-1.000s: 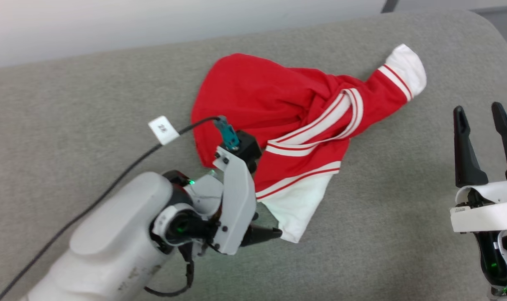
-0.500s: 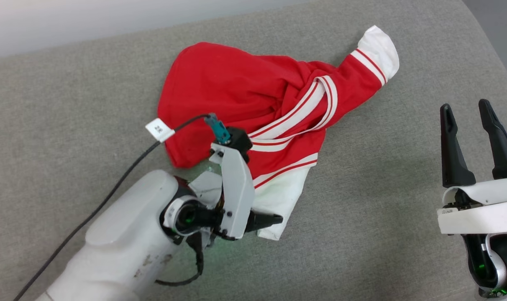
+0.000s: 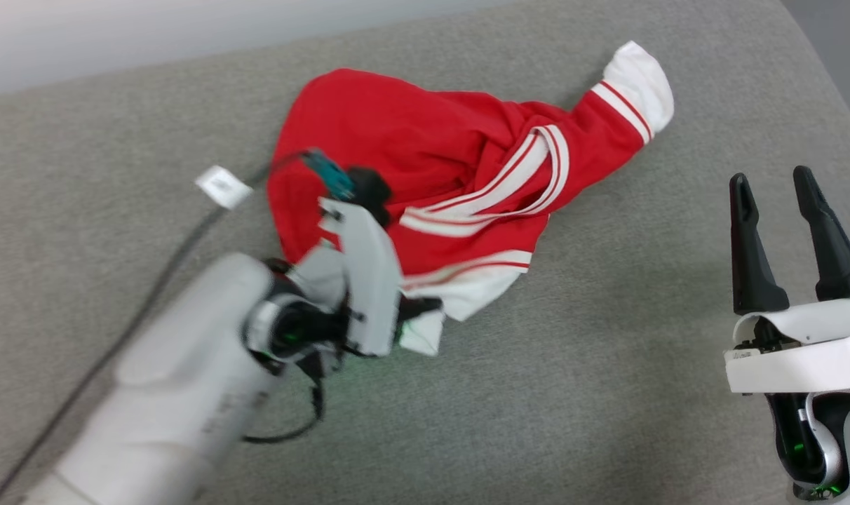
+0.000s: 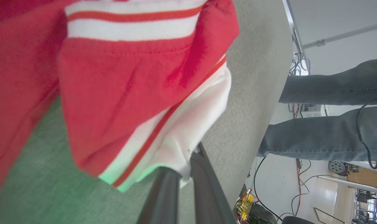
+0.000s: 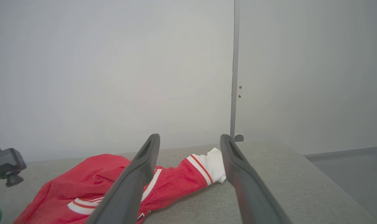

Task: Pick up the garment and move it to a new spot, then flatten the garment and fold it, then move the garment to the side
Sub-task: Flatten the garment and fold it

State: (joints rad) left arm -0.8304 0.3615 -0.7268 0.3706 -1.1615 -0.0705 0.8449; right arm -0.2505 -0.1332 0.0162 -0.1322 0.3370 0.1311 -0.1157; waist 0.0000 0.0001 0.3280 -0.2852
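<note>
The red garment (image 3: 432, 154) lies crumpled in the upper middle of the head view, on a grey fabric-covered desk (image 3: 607, 393). One sleeve, with a white cuff and thin red stripes, reaches toward the upper right. Bands of white-and-red trim cross its middle, and a white panel hangs at its lower edge.

The left end effector (image 3: 425, 308) comes in from the lower left and is clenched on the corner of that white panel. In the left wrist view the two dark fingers (image 4: 204, 186) meet at the bottom centre with the white cloth pinched between them. The garment (image 4: 129, 93) bulges up over the left half of that frame. A person's legs (image 4: 325, 143) in grey-blue jeans stand beyond the desk edge at the right.

A dark cable (image 3: 172, 259) with a white tag (image 3: 221, 186) runs along the left arm, which looks blurred.

The right end effector (image 3: 776, 186) sits at the lower right, released, its fingers spread and pointing up, well apart from the cloth. In the right wrist view the garment (image 5: 82, 180) shows low between and left of the fingers, with a pale wall (image 5: 114, 62) behind it.
</note>
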